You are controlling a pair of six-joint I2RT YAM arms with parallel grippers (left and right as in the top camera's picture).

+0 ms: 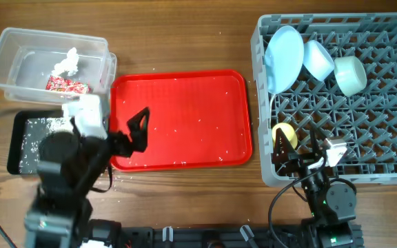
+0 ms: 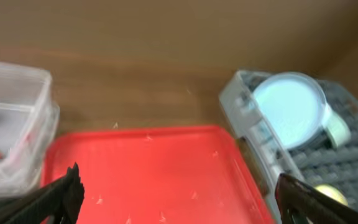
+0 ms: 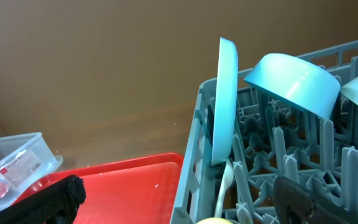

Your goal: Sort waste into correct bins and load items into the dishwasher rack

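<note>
wooden surface [image 1: 185, 41]: dishwasher rack [image 1: 384, 138] at 3 o'clock holds light blue plate [image 1: 284, 58], yellow cup [image 1: 284, 134], perhaps a white spoon [image 3: 224, 183]. left gripper [image 1: 140, 131], right gripper [image 1: 298, 155] both gape, empty. tissue [image 1: 67, 63], snack wrapper [image 1: 66, 85] in clear tub [image 1: 5, 48] at 10 o'clock.

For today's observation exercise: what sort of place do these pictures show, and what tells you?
Probably a robot test bench staged as a dish-clearing station: a dishwasher rack holding a plate, a red tray and a clear tub on a table.

Softly, evenly lit from above, with faint shadows. Sharp overhead, except the blurred left arm, and at the right wrist. Blurred throughout at the left wrist, notably the round light blue plate [image 2: 289, 109] upper right.
</note>
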